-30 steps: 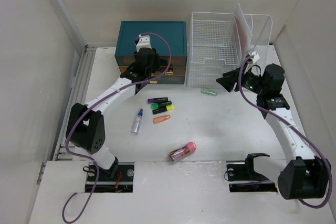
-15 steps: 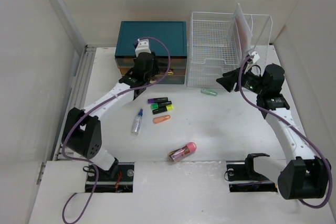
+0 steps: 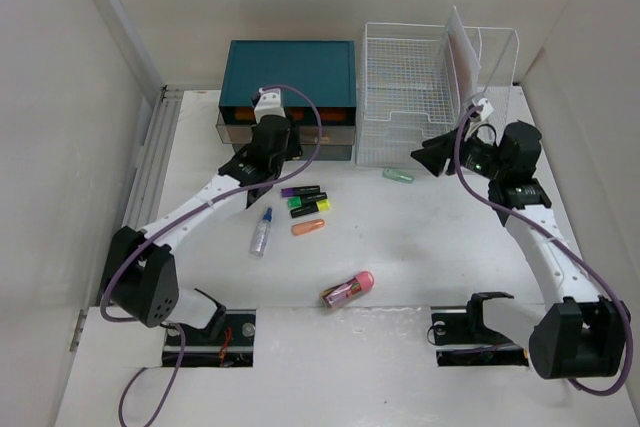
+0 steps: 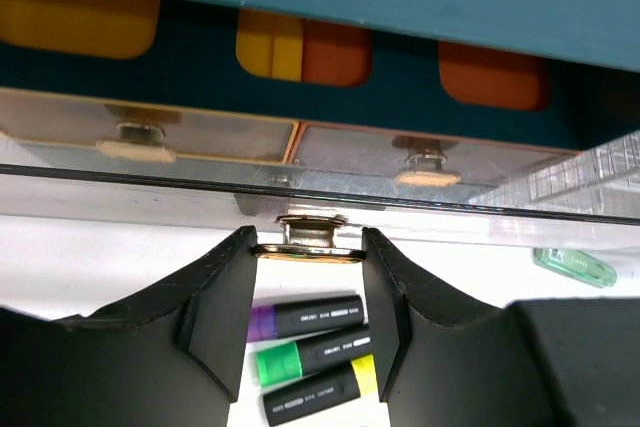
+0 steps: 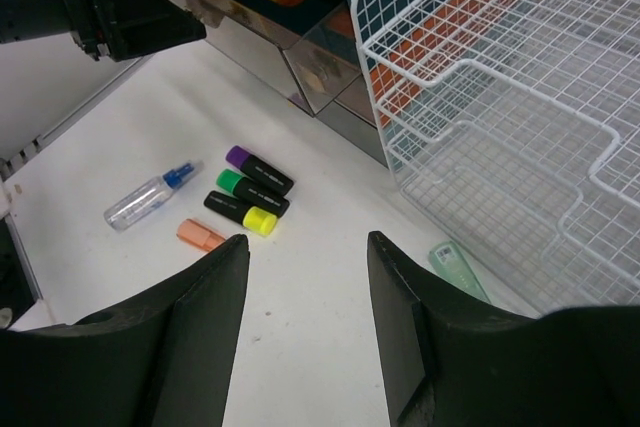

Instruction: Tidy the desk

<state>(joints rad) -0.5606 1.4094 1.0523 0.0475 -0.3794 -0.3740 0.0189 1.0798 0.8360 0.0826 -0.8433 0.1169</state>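
The white desk (image 3: 430, 247) holds scattered items. My left gripper (image 4: 308, 247) is shut on the gold knob (image 4: 308, 237) of the clear top drawer (image 4: 420, 209) of the teal drawer box (image 3: 291, 72). The drawer stands pulled out a little. In the top view the left gripper (image 3: 268, 147) is in front of the box. My right gripper (image 5: 305, 247) is open and empty, hovering above the desk in front of the white wire rack (image 3: 420, 97). It also shows in the top view (image 3: 425, 155).
Three highlighters, purple (image 3: 300, 190), green (image 3: 305, 201) and yellow (image 3: 310, 210), lie below the drawer. An orange cap (image 3: 308, 227), a small spray bottle (image 3: 262, 231), a pink case (image 3: 348, 288) and a pale green tube (image 3: 398, 175) lie around them.
My left gripper has moved back toward the near edge while holding the knob, and the drawer has slid out of the teal box. The right arm has not moved.
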